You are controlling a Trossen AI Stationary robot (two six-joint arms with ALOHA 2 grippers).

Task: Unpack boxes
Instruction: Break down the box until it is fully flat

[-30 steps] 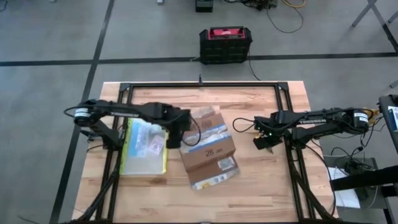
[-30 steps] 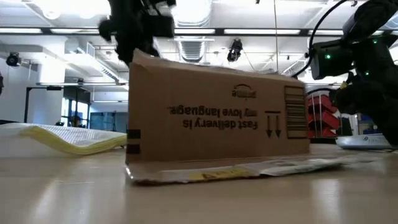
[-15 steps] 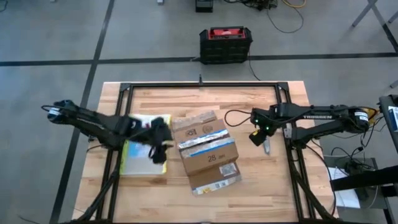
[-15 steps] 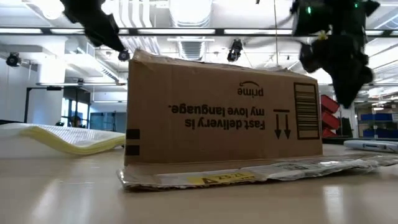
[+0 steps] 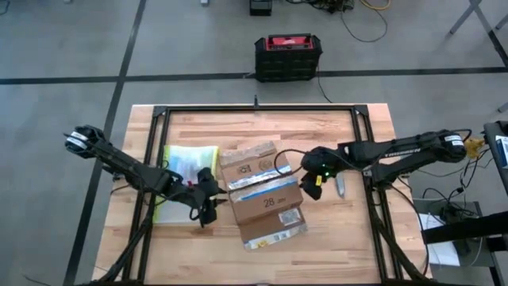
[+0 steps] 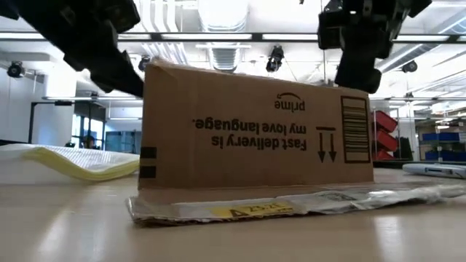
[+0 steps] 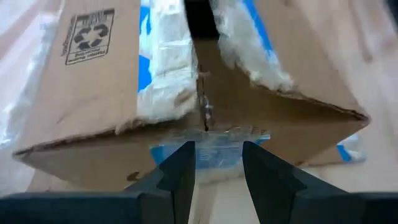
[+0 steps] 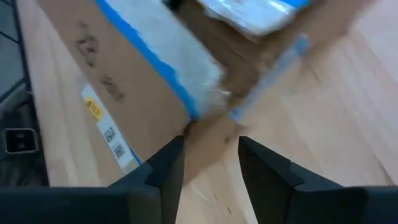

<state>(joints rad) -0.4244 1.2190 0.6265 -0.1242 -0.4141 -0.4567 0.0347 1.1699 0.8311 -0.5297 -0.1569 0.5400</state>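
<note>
High view: a wooden table (image 5: 333, 238) on a black frame is seen filling the lower middle of the frame, with grey floor around it. A black and red case (image 5: 287, 56) is set on the floor beyond the table's far edge, at the upper centre. The two dark arms are stretched in from either side toward the middle of the table.

The brown cardboard box (image 5: 263, 191) is found at the table's centre, lying on the wood with torn blue-edged tape along its top seam and a white label on it; one flap is spread flat toward the lower edge of the frame. In the low view the box (image 6: 255, 135) is shown standing on the tabletop with its black print upside down. A clear yellow-edged pouch (image 5: 184, 163) is laid just left of the box.

The left gripper (image 5: 208, 208) is placed just beside the middle of the box's left side; in the left wrist view its fingers (image 7: 180, 171) are parted with only air between them, pointed at the box's end. The right gripper (image 5: 310, 187) is held at the box's right edge; in the right wrist view its fingers (image 8: 168, 168) are likewise apart, nothing being clasped, with the box corner just ahead.
</note>
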